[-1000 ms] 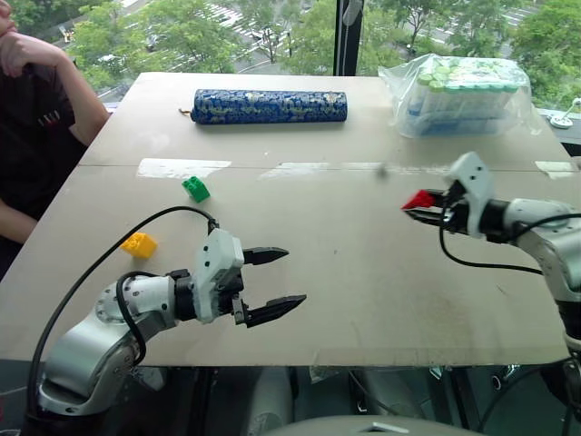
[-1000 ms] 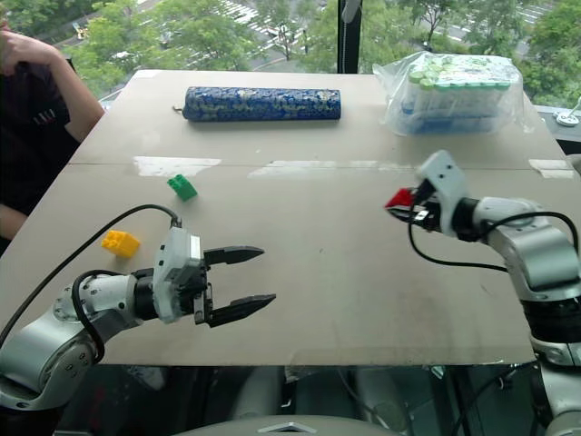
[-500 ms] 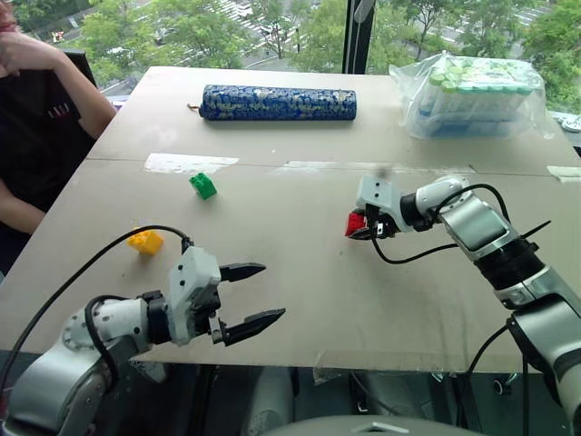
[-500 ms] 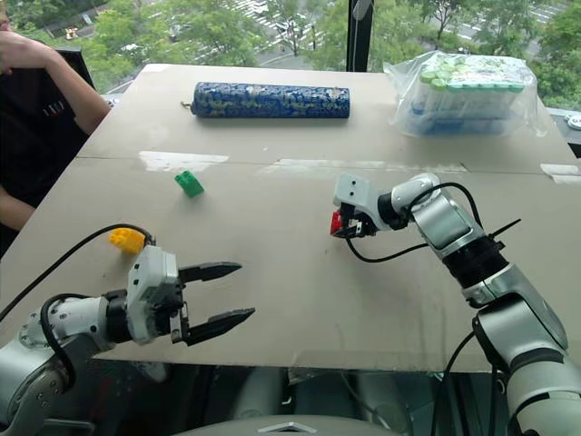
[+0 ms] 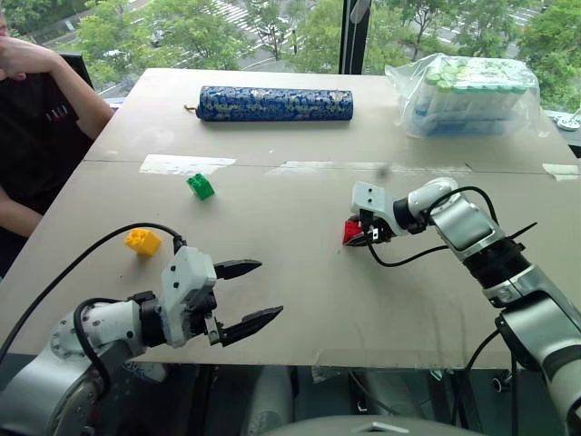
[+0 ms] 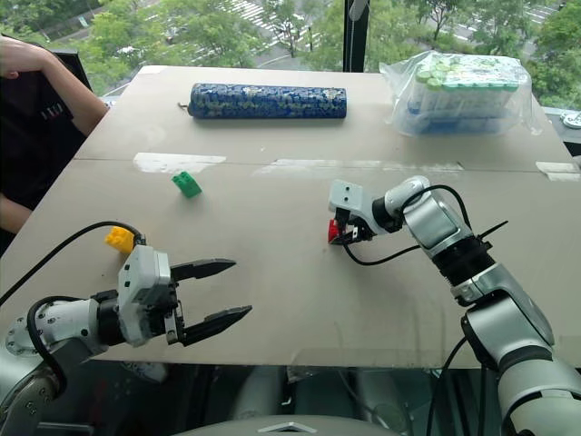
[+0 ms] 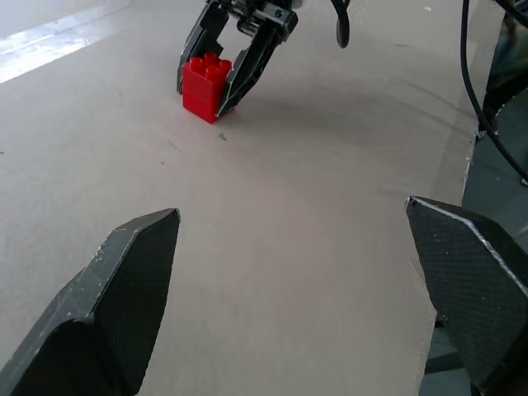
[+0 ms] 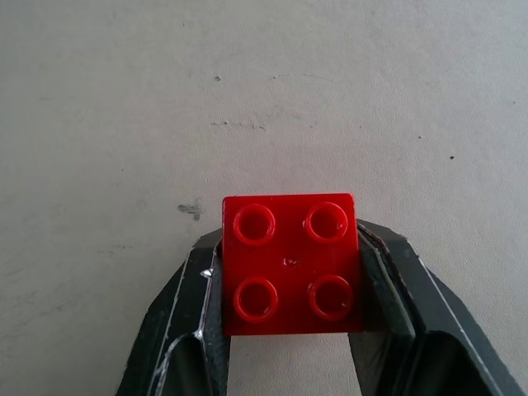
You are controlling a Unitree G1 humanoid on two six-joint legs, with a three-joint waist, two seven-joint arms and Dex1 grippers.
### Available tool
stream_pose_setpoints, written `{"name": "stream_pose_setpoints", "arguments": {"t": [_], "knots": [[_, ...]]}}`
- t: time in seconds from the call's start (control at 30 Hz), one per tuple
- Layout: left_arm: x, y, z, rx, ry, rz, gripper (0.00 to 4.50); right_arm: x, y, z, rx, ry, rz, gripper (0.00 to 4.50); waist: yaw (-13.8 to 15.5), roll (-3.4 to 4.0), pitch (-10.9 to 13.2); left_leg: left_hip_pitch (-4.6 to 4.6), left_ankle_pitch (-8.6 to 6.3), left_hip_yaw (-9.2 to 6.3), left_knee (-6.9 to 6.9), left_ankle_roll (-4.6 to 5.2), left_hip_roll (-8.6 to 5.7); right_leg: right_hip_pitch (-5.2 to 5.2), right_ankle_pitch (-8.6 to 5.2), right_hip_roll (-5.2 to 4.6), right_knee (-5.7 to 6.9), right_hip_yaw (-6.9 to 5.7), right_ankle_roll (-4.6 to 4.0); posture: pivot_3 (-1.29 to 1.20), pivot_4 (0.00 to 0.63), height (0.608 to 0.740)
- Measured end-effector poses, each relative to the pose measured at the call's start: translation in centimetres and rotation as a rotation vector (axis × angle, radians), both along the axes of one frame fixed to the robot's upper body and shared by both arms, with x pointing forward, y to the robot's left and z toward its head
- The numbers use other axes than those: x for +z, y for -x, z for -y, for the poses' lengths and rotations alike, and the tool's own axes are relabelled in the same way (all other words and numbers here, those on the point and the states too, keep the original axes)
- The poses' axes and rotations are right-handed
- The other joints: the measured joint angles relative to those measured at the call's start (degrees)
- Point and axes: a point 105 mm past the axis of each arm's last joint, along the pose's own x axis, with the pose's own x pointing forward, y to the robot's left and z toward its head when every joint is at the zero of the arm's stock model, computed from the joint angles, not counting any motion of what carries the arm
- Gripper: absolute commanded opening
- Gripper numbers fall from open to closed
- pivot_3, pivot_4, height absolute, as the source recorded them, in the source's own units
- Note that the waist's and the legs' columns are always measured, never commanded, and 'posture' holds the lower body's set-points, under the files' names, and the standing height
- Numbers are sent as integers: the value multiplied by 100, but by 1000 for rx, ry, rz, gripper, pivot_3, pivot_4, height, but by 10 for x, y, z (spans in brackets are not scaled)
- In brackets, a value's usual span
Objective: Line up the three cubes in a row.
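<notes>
The right gripper (image 5: 356, 233) is clamped on the red cube (image 5: 351, 232), one black finger on each side of it, studs facing the wrist camera. In the left wrist view the red cube looks to be resting on, or just at, the table (image 5: 300, 300), so this reads as the moment of setting it down, not of carrying it. It sits near the middle of the table, at about 3 o'clock from the other two blocks and well apart from them.

The green cube (image 5: 201, 186) lies toward the far left part of the table, and the yellow cube (image 5: 142, 241) sits at roughly 7 o'clock from it, nearer the left edge. Those two already make a short slanted line (the red one does not lie on it), so the row is not yet formed.

The left gripper (image 5: 247, 296) hovers low over the near edge with its fingers spread wide and nothing between them, at about 4 o'clock from the yellow cube; it seems parked ready for that side.

At the far edge lie a long blue patterned cylinder (image 5: 275, 103) and a plastic-wrapped pack of bottles (image 5: 467, 94), neither in the way. A person (image 5: 36, 127) sits at the far left corner.
</notes>
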Motion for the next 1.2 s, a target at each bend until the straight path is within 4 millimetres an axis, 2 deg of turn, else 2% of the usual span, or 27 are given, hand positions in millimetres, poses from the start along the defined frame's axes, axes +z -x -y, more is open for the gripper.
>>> {"name": "stream_pose_setpoints", "arguments": {"t": [0.07,0.13,0.17,0.33,0.43,0.63,0.73,0.9,1.0,1.1,1.2], "knots": [[1,-2,0,7,-1,6,4500,-2,-1,0,-5,6,-6,3177,0,0,0,1,0,1,0,0,0,0,0,1,1,-2,0,0,150,740],[1,-2,0,11,-2,3,4500,-5,-2,2,-9,11,-18,4157,2,1,1,0,0,1,0,0,0,0,0,0,1,0,0,0,150,740],[1,-2,-1,12,-3,2,4500,-5,-1,2,-5,12,-20,4465,2,1,1,0,0,0,0,0,0,0,0,0,1,0,0,0,150,740],[-1,-2,-6,52,4,-5,4500,-4,0,-1,14,5,-6,4465,-3,2,1,0,0,-1,0,0,0,-1,0,0,1,1,0,0,150,740],[-1,-15,-22,201,51,5,4500,6,7,-6,47,-52,26,4465,8,2,2,0,0,-8,-1,0,1,0,0,-1,2,-1,0,0,150,740],[4,-76,-79,702,42,76,4500,49,28,-3,112,-275,167,4465,89,-4,4,-1,0,-20,9,0,-3,17,1,-1,4,-23,2,0,150,740],[11,-103,-97,853,30,77,4500,73,41,1,80,-424,214,4465,119,-15,8,-1,0,-25,13,0,-4,21,2,-1,6,-22,4,0,150,740],[23,-135,-102,803,-33,63,4500,99,66,1,72,-553,276,4465,149,-18,10,-1,0,-28,7,-2,-7,20,1,0,6,-34,2,0,150,740],[29,-163,-111,742,-108,45,4500,103,83,2,80,-578,315,4465,166,-17,12,-2,1,-29,5,-2,-12,19,1,-1,2,-39,1,0,150,740],[30,-186,-124,681,-187,31,4500,106,91,6,52,-572,336,4465,169,-19,12,-5,1,-28,6,-1,-20,19,1,-3,-1,-39,2,0,150,740],[24,-197,-132,630,-248,8,4500,108,95,10,14,-573,351,4465,150,-21,13,-7,1,-25,6,-1,-20,16,0,-3,-2,-33,2,0,150,740]]}}
